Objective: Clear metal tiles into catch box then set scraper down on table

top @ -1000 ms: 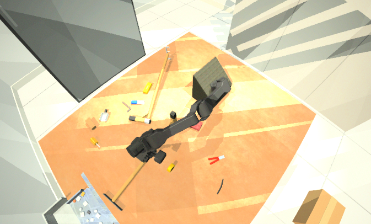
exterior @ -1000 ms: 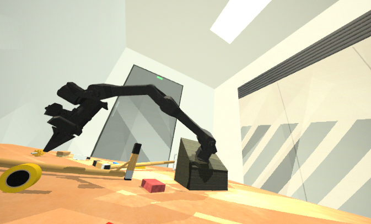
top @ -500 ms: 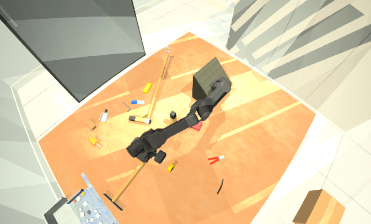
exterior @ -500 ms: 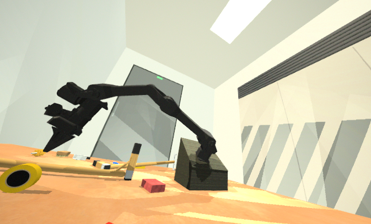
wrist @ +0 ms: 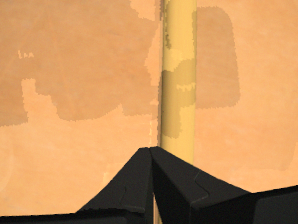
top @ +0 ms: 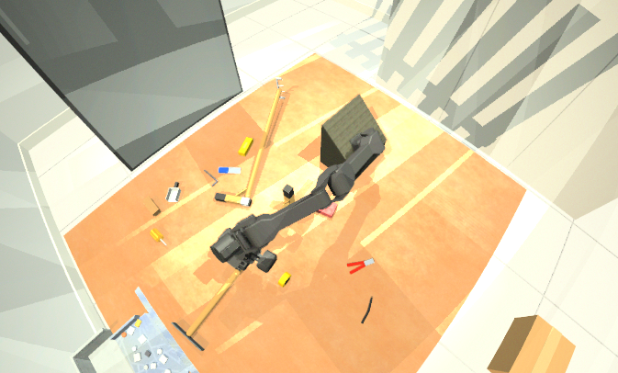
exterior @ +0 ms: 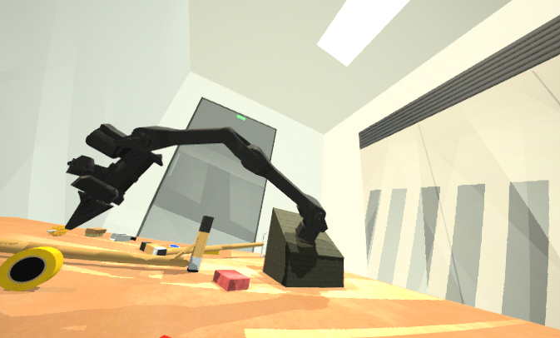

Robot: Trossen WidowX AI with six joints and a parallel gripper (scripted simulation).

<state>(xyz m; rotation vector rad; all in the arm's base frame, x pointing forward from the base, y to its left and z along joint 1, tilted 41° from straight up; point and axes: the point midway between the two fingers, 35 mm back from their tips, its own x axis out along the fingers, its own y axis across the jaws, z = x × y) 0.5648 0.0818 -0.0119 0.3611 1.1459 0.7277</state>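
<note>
The long scraper [top: 211, 303] lies flat on the orange table. Its yellow handle [wrist: 177, 75] runs from under my arm down to a dark blade [top: 186, 335] beside the steel bench plate [top: 150, 305]. Several small metal tiles [top: 137, 356] lie on the plate. The grey catch box [top: 89, 357] stands at the plate's end, at the picture's lower left. My gripper [top: 243, 269] [exterior: 66, 226] [wrist: 149, 156] is shut with its fingertips touching. It hangs just above the middle part of the handle, which passes beneath the fingers, not between them.
A yellow tape roll [top: 283, 278] [exterior: 30, 262] lies just right of the gripper. Red pliers [top: 359, 263], a red block [top: 328, 210] [exterior: 230, 279], a second long pole [top: 264, 134], markers and small tools are scattered about. The olive base block [top: 343, 127] stands behind.
</note>
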